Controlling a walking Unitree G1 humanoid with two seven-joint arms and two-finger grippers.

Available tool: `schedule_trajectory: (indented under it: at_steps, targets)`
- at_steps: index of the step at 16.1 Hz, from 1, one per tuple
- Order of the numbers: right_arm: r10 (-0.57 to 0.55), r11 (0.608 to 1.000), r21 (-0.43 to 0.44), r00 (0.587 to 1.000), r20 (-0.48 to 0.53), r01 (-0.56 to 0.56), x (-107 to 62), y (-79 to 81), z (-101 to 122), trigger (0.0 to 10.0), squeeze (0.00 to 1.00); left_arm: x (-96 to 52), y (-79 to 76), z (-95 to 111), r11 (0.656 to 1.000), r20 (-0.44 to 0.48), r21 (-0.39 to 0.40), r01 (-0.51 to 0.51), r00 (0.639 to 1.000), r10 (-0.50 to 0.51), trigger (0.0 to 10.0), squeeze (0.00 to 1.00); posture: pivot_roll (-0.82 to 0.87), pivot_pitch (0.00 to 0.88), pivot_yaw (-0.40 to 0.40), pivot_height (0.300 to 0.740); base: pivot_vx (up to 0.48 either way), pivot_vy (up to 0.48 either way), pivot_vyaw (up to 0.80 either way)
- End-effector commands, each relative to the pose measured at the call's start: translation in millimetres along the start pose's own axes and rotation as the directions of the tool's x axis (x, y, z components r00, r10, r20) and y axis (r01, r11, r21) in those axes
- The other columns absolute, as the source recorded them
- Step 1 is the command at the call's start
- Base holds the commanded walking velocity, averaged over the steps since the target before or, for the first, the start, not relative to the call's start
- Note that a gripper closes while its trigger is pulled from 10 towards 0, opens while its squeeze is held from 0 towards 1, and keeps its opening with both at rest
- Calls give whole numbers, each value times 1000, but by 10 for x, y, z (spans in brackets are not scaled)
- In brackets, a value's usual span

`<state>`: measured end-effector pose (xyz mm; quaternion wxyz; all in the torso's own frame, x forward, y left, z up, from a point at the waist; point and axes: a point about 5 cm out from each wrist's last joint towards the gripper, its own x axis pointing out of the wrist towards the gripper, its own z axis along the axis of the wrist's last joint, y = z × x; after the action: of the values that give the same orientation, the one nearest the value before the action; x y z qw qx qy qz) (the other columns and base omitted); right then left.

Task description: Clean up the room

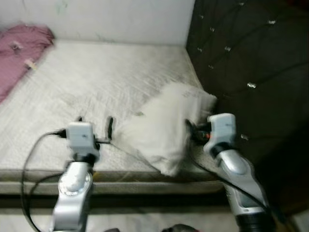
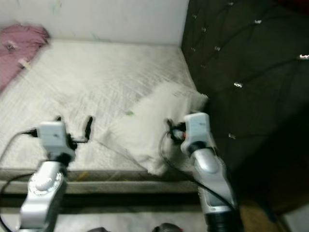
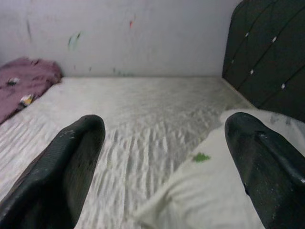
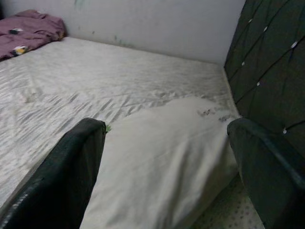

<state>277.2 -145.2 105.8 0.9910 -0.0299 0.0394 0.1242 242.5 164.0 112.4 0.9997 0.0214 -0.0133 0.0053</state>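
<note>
A white pillow [image 1: 164,126] lies askew on the near right part of the bare mattress [image 1: 96,77], its corner hanging over the front edge. My right gripper [image 4: 167,186] is open at the pillow's right side, close to the dark headboard; the pillow lies ahead of and between its fingers [image 4: 71,167]. My left gripper [image 1: 95,123] stands open over the mattress just left of the pillow, with nothing between its fingers [image 3: 66,167]. The pillow's edge [image 3: 214,191], with a small green speck on it, lies beside the left gripper's right finger.
A crumpled pink blanket [image 1: 19,50] lies at the far left corner of the bed. A dark tufted headboard [image 1: 251,63] rises on the right. A white wall [image 1: 106,19] runs behind the bed. The bed's front edge [image 1: 125,186] is right before me.
</note>
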Motion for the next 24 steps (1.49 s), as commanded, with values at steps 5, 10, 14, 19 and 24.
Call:
schedule_trajectory:
  at_steps: [5,10,14,19,24]
  targets:
    - [-4,1000,-11,1000,7,4,5,-11,21,10000,0,3,-24,85,999,56,-30,40,998,-39,10000,0,-94,0,-16,740,52,0,0]
    - [-4,1000,-11,1000,6,4,-1,-13,15,10000,0,-3,-53,100,997,70,-39,69,995,-66,10000,0,-96,0,-17,740,417,0,0]
    - [4,1000,-9,1000,3,-4,29,2,6,10000,0,58,-30,125,996,79,-28,80,994,-78,10000,0,-93,0,-16,740,411,0,0]
    - [-9,1000,-9,1000,8,9,25,-20,20,10000,0,44,-51,94,997,60,-39,71,996,-69,10000,0,-94,0,-16,740,255,0,0]
    - [-18,1000,-3,1000,-3,18,21,-36,4,10000,0,58,-44,51,999,25,-39,29,999,-28,10000,0,-93,0,-19,740,0,0,-237]
